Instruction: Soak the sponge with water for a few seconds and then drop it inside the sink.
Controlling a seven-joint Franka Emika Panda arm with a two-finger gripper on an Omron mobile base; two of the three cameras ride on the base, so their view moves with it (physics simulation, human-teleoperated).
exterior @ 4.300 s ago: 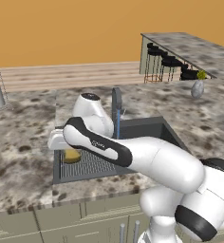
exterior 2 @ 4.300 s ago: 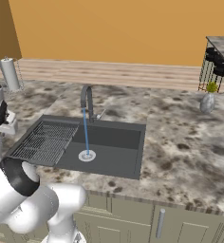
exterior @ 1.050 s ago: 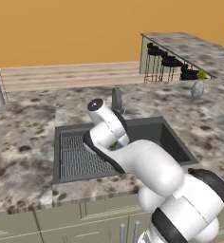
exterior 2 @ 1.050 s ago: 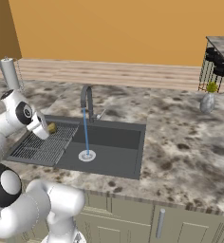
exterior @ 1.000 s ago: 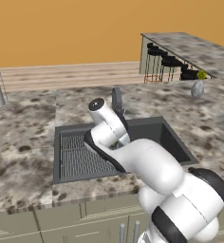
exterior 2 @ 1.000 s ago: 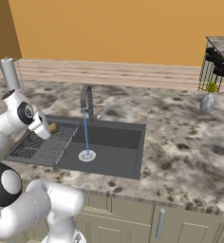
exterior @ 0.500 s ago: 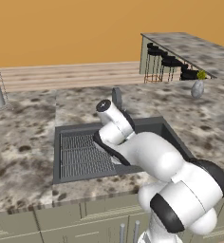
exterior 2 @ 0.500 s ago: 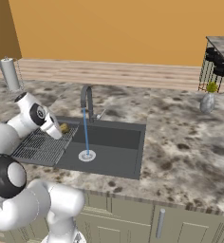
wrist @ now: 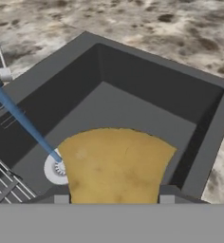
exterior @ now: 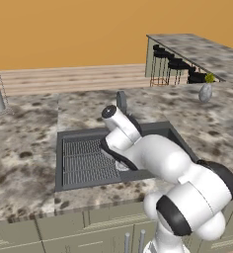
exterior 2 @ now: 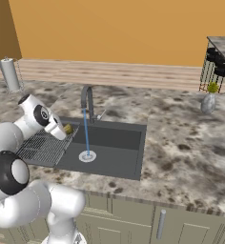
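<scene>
My gripper (exterior 2: pixel 66 128) is shut on the yellow-orange sponge (exterior 2: pixel 68 128), holding it above the left part of the dark grey sink (exterior 2: pixel 133 127), over the edge of the wire grate (exterior 2: pixel 44 147). The thin blue water (exterior 2: pixel 86 133) falls from the grey faucet (exterior 2: pixel 87 97) onto the white drain (exterior 2: pixel 87 156), a short gap right of the sponge. In the hand view the sponge (wrist: pixel 115 163) sits between my fingertips (wrist: pixel 61 197), with the water (wrist: pixel 23 121) and drain (wrist: pixel 53 170) just beside it. In the left base view my arm hides the hand over the sink (exterior: pixel 59 148).
Speckled stone counter (exterior 2: pixel 181 143) surrounds the basin. A grey canister (exterior 2: pixel 9 74) stands at the back left, and a small vase (exterior 2: pixel 209 102) at the back right. Black bar stools (exterior: pixel 175 64) stand at the near side of a far counter.
The gripper has carried the sponge from over the grate's left side to the right, toward the water stream. The stream keeps running.
</scene>
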